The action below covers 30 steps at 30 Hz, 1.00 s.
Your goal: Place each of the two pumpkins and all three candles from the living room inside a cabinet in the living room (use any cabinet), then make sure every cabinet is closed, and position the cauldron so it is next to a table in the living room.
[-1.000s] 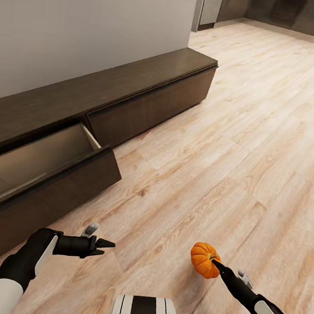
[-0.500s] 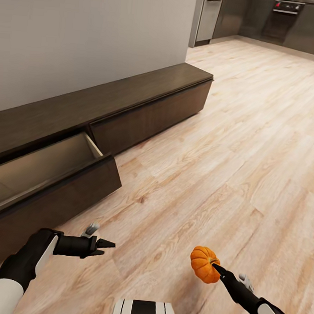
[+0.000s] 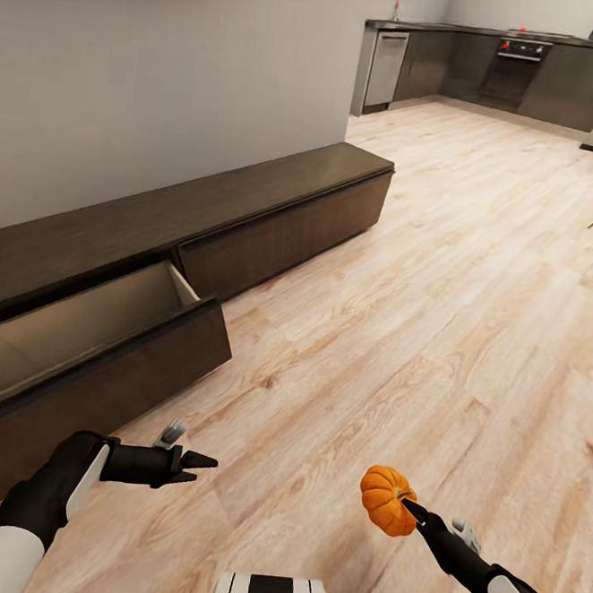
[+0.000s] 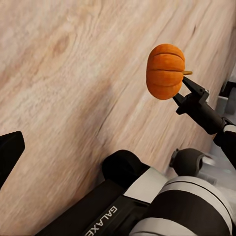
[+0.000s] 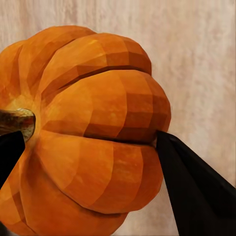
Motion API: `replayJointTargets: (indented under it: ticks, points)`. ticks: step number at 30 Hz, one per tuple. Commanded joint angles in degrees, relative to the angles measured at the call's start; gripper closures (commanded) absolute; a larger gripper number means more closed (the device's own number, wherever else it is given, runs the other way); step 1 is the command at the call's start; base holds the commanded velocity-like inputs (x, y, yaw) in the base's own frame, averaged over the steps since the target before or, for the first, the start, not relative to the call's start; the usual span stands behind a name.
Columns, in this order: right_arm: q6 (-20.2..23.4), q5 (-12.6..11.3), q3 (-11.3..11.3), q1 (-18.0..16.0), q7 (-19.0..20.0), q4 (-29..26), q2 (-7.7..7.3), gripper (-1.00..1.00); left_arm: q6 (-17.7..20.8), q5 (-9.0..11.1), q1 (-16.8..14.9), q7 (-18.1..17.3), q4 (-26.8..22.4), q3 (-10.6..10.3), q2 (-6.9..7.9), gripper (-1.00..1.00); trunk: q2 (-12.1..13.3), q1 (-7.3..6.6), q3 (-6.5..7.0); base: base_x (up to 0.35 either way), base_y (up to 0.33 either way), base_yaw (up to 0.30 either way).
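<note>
Orange pumpkin (image 3: 386, 500) is clamped in the right tool (image 3: 407, 505), held in the air above the wood floor (image 3: 442, 282), low and to the robot's right. The right wrist view shows the ribbed body (image 5: 88, 132) filling the gap, with one dark finger (image 5: 196, 191) pressed against its side and the stem pointing toward the other. The left wrist view confirms the pumpkin (image 4: 165, 71) is pinched at the tip of the right tool (image 4: 183, 91), clear of the floor.

The left tool (image 3: 199, 468) carries nothing. Its fingertips stand apart, open, and it hovers over the floor in front of the cabinet (image 3: 277, 205).

The cabinet runs along the wall to the robot's left. One drawer (image 3: 106, 316) stands pulled out; the part of its pale inside that shows holds nothing, though its near end is cut off by the edge of the head view. The adjoining drawer front looks shut. The grey kitchen units (image 3: 496, 67) are well apart, at the far end of the room.

Progress, as judged:
- One pumpkin is in hand but not yet stowed, and is well apart from the open drawer.
- The second pumpkin, three candles, cauldron and surface are not placed, as far as can be told.
- The drawer is still to be closed.

Judged to be an early stage, with most of the task left.
</note>
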Motion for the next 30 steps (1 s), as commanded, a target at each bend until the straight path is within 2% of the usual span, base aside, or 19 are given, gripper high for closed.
replayJointTargets:
  ticks: [1,9,30]
  points:
    - [-0.01,-0.03,0.00,0.00,0.20,0.02,0.00,1.00,-0.01,-0.02,0.00,0.00,0.00,0.00,0.00,-1.00,0.02,-0.02,0.23,-0.013,0.000,0.000]
    - [-0.05,0.03,0.06,0.00,0.07,-0.03,0.08,1.00,-0.01,-0.02,0.00,0.00,0.00,0.00,0.01,-1.00,0.12,-0.23,2.00,-0.156,0.000,0.067]
    - [-0.05,0.13,0.07,0.00,-0.27,0.02,0.17,1.00,-0.01,-0.02,0.00,0.08,0.00,0.00,-0.08,-1.00,0.40,-0.77,6.65,-0.310,0.000,0.283]
